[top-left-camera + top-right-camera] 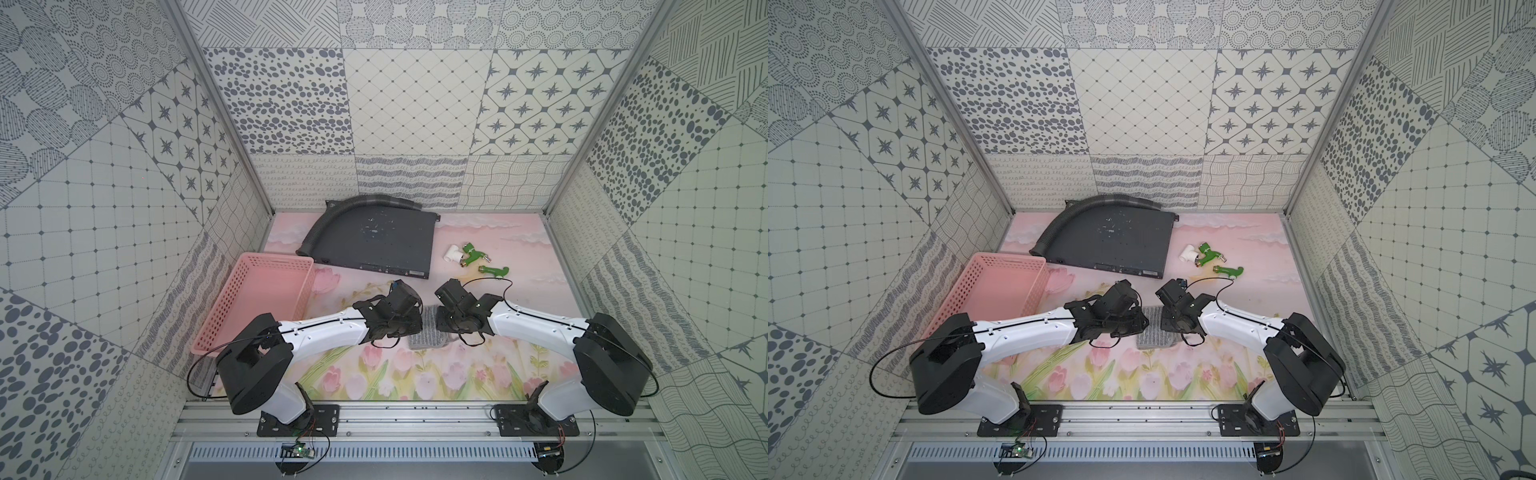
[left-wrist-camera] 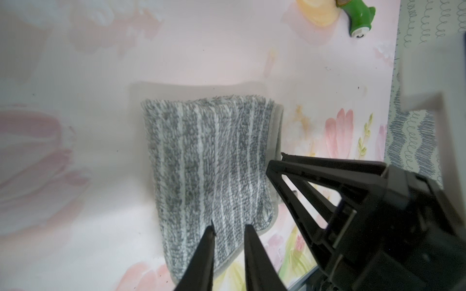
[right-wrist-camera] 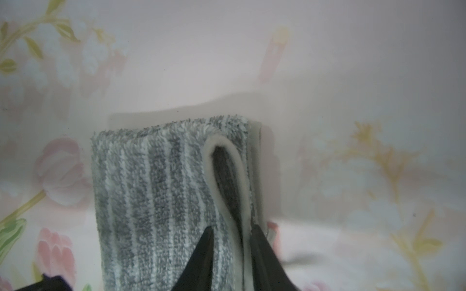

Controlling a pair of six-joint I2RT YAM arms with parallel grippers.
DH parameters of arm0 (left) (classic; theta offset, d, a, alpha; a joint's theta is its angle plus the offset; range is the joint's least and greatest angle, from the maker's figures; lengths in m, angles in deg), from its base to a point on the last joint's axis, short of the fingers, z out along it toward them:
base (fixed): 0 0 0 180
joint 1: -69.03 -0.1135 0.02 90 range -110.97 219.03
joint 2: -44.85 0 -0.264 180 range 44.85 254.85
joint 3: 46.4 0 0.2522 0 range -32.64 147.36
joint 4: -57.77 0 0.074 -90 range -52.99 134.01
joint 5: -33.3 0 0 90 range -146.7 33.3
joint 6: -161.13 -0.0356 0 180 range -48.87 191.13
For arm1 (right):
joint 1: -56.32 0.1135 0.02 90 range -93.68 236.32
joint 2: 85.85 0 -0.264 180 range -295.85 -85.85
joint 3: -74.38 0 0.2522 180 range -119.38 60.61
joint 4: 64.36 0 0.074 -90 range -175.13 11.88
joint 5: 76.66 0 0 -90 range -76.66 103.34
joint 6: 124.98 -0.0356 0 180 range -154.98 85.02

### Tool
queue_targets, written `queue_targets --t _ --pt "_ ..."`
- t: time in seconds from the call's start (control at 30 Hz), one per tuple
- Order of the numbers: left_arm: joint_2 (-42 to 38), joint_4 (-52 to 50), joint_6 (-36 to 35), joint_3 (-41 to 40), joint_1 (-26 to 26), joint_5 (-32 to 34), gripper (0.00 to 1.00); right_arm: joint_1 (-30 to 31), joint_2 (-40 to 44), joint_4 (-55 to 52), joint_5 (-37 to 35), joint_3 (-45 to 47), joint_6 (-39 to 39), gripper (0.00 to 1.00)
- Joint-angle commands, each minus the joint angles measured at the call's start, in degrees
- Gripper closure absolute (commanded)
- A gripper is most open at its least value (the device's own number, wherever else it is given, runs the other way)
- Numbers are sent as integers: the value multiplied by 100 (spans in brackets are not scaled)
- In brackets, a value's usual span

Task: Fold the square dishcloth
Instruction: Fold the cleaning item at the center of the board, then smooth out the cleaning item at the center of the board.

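The square dishcloth (image 1: 430, 338) (image 1: 1154, 337), grey with whitish stripes, lies doubled over on the flowered mat between my two arms. In the left wrist view the dishcloth (image 2: 209, 161) lies flat. My left gripper (image 2: 230, 225) hovers over its near corner with the jaws a little apart and nothing pinched. In the right wrist view the dishcloth (image 3: 161, 191) shows a pale hem curled into a loop. My right gripper (image 3: 232, 228) straddles that hemmed edge, jaws slightly apart. In both top views the wrists hide the fingertips.
A pink basket (image 1: 257, 299) stands to the left of the left arm. Behind are a dark flat metal box (image 1: 374, 245) and a corrugated hose (image 1: 332, 216). Green fittings (image 1: 471, 253) and a white pipe piece (image 1: 453, 253) lie at back right.
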Motion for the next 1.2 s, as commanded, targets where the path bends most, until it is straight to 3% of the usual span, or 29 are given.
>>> queue_targets --t 0.0,0.3,0.73,1.17 --pt "145 -46 13 -61 -32 -31 78 25 69 172 -33 16 -17 71" --pt "428 204 133 -91 -31 -242 80 42 482 -101 -193 -63 12 68" --pt "597 249 158 -78 -33 -271 81 38 0 326 84 80 -31 72" --pt "745 273 180 -46 -33 -288 81 -120 -69 475 133 335 -163 68"
